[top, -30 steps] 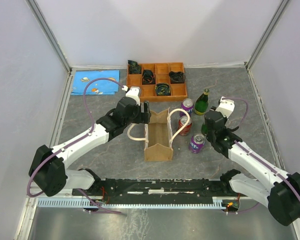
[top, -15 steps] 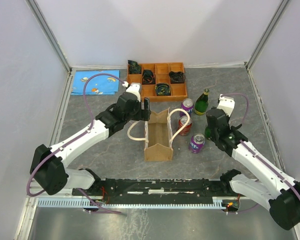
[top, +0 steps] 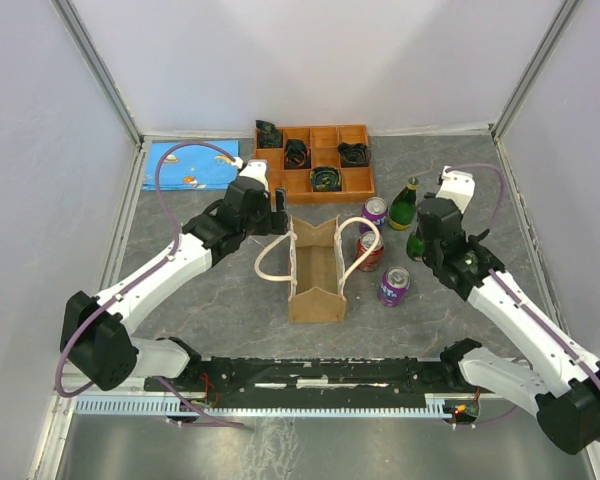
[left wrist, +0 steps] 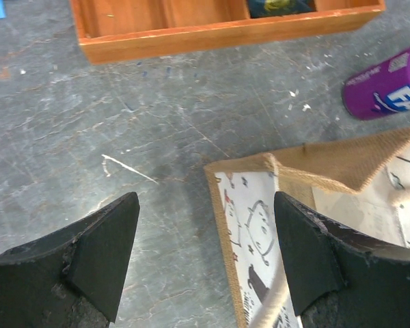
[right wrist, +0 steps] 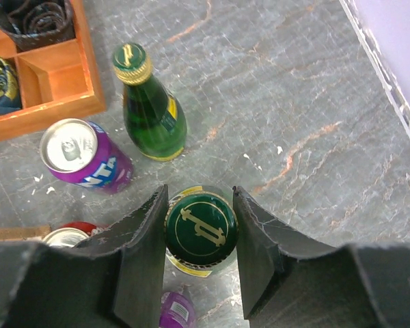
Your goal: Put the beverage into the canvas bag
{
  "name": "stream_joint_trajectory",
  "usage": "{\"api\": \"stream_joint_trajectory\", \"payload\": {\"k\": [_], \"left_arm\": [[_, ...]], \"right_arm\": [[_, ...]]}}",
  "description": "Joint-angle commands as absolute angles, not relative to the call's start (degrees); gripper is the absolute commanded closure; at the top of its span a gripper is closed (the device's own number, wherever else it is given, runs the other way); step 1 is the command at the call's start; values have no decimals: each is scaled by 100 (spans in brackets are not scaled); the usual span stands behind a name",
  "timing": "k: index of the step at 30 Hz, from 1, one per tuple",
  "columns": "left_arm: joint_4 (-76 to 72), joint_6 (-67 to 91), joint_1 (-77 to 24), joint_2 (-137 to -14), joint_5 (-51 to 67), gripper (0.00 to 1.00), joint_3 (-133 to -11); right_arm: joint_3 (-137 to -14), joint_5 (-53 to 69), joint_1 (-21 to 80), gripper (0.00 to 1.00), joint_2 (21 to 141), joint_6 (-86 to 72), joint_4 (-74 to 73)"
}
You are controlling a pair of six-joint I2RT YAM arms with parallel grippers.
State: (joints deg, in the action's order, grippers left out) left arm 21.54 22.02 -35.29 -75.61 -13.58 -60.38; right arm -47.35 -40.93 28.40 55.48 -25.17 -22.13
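The tan canvas bag (top: pixel 316 272) stands open at the table's middle, its cream rope handles hanging to each side. My right gripper (top: pixel 417 246) is shut on the cap of a green glass bottle (right wrist: pixel 201 225), right of the bag. In the right wrist view the two fingers (right wrist: pixel 142 253) press the cap from both sides. My left gripper (top: pixel 278 197) is open and empty, just behind the bag's far left corner. In the left wrist view the bag's printed lining and burlap corner (left wrist: pixel 260 219) lie between the spread fingers (left wrist: pixel 104 249).
A second green bottle (top: pixel 404 205) stands behind the held one. Two purple cans (top: pixel 374 212) (top: pixel 393 286) and a red can (top: pixel 368 252) stand right of the bag. An orange wooden tray (top: pixel 358 180) with dark items sits behind, a blue cloth (top: pixel 190 165) at back left.
My left gripper has drawn back from the bag's far end toward the wooden tray. My right gripper has risen with the green bottle in it.
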Motion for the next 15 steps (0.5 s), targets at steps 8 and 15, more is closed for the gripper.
{"api": "stream_joint_trajectory", "payload": {"k": [8, 15], "left_arm": [[2453, 2361, -2961, -7494, -1362, 14, -6214], [2441, 2408, -2816, -7425, -1363, 14, -6039]], "right_arm": [[-6610, -3817, 2852, 100, 6147, -2079, -1823], [-7356, -3393, 2873, 100, 6581, -2064, -1904]]}}
